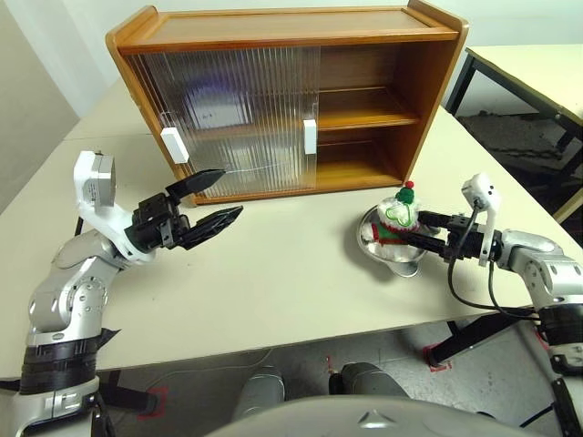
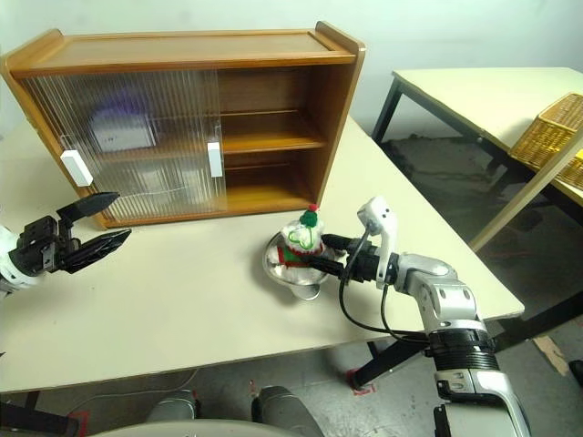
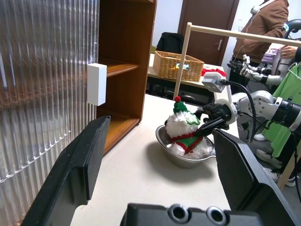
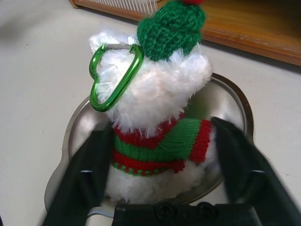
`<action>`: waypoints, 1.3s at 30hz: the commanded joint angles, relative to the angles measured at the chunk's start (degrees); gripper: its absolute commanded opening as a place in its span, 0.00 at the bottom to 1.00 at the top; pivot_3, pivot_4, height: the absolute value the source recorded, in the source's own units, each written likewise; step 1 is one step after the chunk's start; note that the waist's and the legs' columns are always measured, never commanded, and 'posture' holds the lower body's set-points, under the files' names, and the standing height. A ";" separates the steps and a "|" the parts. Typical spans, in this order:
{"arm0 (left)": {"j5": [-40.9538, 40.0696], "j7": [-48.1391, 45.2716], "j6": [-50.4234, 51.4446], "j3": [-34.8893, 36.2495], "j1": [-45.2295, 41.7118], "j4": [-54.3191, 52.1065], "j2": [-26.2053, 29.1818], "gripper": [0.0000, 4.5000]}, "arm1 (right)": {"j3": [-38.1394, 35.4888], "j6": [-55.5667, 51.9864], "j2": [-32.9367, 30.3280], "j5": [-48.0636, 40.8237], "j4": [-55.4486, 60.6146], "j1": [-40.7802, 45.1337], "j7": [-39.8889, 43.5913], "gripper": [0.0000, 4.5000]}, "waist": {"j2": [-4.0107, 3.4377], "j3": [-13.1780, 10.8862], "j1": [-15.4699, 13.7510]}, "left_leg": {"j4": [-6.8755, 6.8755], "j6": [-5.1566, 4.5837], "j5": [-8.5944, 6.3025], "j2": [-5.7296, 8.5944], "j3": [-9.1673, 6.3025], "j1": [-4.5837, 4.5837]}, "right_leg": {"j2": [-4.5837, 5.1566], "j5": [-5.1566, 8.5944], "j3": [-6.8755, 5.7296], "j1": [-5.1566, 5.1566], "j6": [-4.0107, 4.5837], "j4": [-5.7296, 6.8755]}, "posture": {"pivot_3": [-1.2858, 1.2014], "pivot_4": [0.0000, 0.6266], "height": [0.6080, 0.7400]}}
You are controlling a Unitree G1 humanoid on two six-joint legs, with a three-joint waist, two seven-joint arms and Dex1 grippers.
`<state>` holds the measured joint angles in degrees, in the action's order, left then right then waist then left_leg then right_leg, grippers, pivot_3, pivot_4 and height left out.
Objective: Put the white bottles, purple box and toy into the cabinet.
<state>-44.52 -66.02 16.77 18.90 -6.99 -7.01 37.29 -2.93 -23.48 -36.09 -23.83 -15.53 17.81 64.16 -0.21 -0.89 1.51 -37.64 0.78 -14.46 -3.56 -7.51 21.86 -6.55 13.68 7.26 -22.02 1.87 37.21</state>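
Toy [image 4: 160, 127] sits in the steel bowl [image 1: 397, 251] on the table [image 1: 273, 264], near the cabinet [image 1: 301, 91] whose right side is open. Right pincer [image 4: 162, 165] straddles it, not yet pinching, ready to lift it. Left pincer [image 1: 208, 202] waits spread wide.

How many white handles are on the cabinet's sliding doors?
2. One white handle sits at the left edge of the ribbed doors, the other white handle at the doors' right edge, beside the cabinet's open section.
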 commanded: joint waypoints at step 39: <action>1.87 -1.02 -1.96 -1.77 -1.59 1.88 -1.50 1.00 | -3.80 -4.94 2.20 -5.56 -10.74 29.52 -0.83 0.01 | -0.02 0.08 0.15 | -0.04 0.05 -0.04 -0.05 -0.01 -0.02 | -0.09 -0.02 -0.04 -0.01 -0.14 0.03 | 0.51 0.01 1.00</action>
<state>-42.91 -67.12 15.23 16.84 -9.09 -4.45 35.80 -7.79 -29.97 -34.30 -30.94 -24.20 46.19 63.08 -0.22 -0.81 1.65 -37.67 0.82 -14.51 -3.61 -7.53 21.84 -6.64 13.65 7.22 -22.04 1.72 37.24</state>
